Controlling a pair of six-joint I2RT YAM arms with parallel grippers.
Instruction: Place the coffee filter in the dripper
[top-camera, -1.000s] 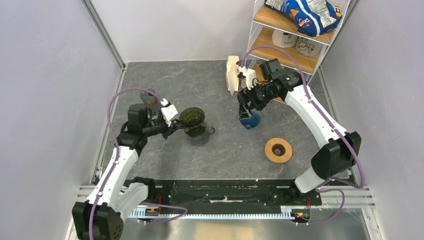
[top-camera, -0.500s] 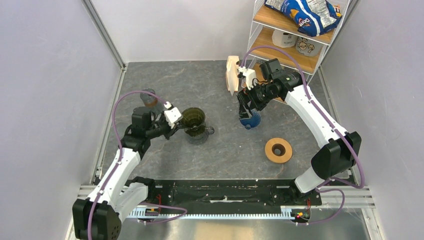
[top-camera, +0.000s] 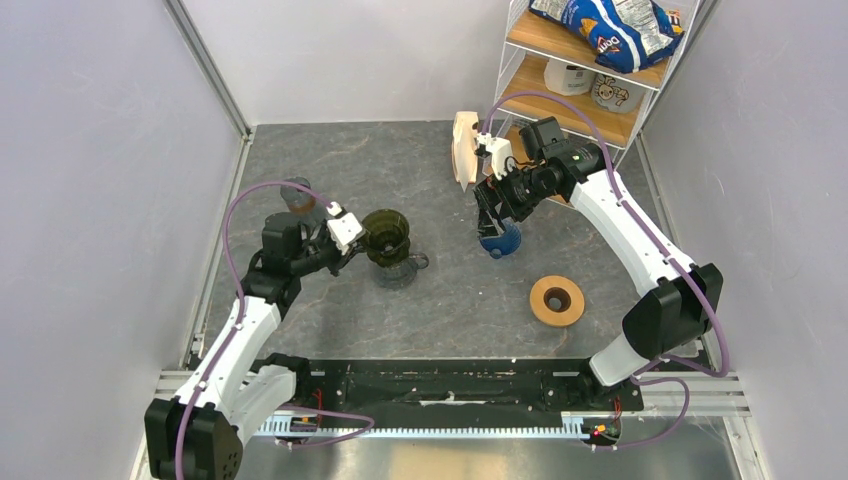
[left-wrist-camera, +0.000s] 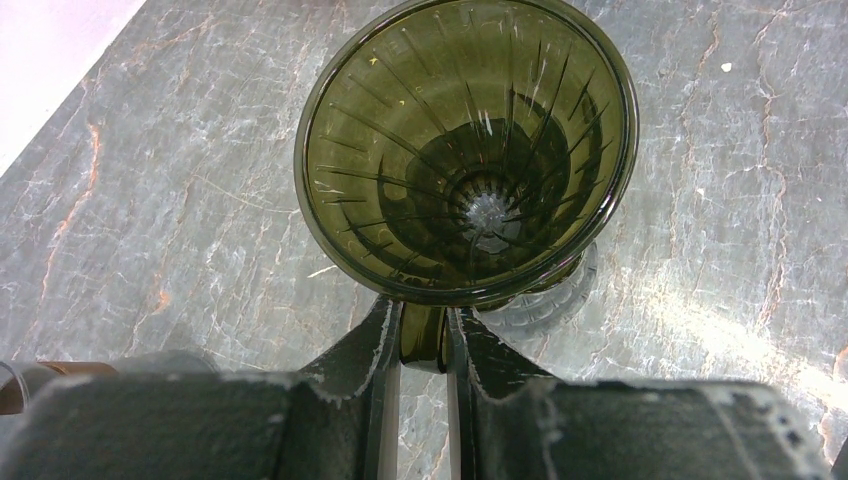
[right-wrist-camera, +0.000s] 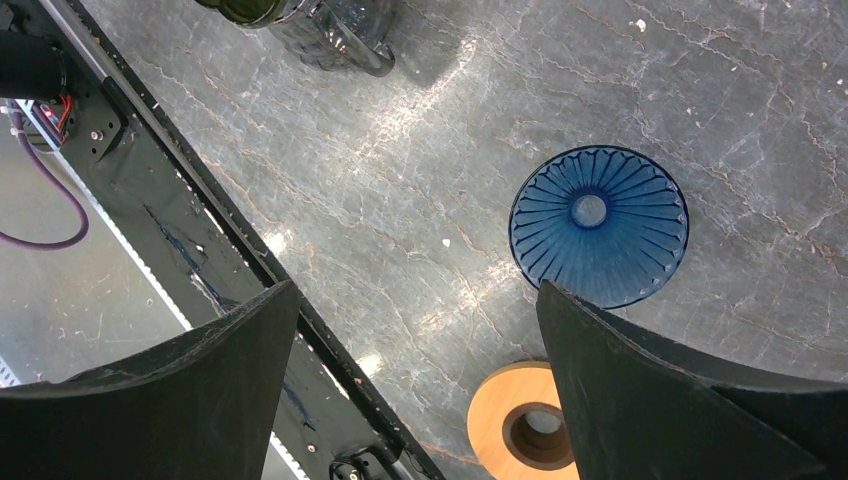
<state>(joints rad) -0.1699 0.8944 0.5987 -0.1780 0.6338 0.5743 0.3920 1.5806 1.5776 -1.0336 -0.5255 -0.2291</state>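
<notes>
left gripper (left-wrist-camera: 422, 312) has slid in since a second ago and now pinches the side handle (left-wrist-camera: 422, 345) of the dripper (left-wrist-camera: 400, 150), at 9 o'clock on the table (top-camera: 450, 300). right gripper (right-wrist-camera: 418, 290) hangs wide open and empty over the blue cone (right-wrist-camera: 598, 226). no loose coffee filter shows, only the cream stack (top-camera: 463, 148) at its 11 o'clock, so i'd pinch one sheet by its edge, left holding steady.

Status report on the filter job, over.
Left gripper shut on dripper handle. Right gripper open, holding nothing. Dripper bowl empty. Blue cone below right gripper, clear of dripper.
</notes>
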